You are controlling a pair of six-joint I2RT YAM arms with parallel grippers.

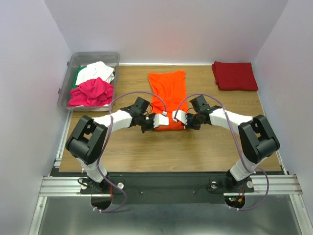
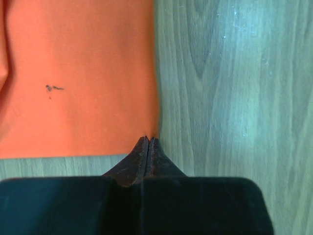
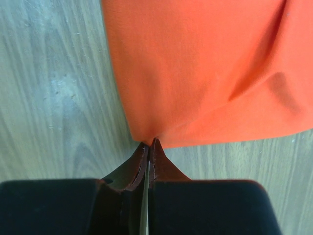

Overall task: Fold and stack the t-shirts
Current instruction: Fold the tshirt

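A bright orange t-shirt point(image 1: 167, 88) lies lengthwise at the table's middle, its near part folded. My left gripper point(image 1: 157, 122) is shut at its near left corner. In the left wrist view the closed tips point(image 2: 148, 139) meet the corner of the flat orange cloth point(image 2: 78, 73). My right gripper point(image 1: 177, 118) is shut on the near right corner. In the right wrist view the cloth point(image 3: 205, 73) is drawn to a point at the tips point(image 3: 150, 143). A folded dark red t-shirt point(image 1: 234, 76) lies at the back right. Magenta point(image 1: 90, 92), white point(image 1: 98, 72) and green point(image 1: 79, 74) shirts lie in the bin.
A clear plastic bin point(image 1: 93, 55) stands at the back left corner. Bare wooden table point(image 1: 146, 152) lies between the orange shirt and the arm bases. White walls close in the back and both sides.
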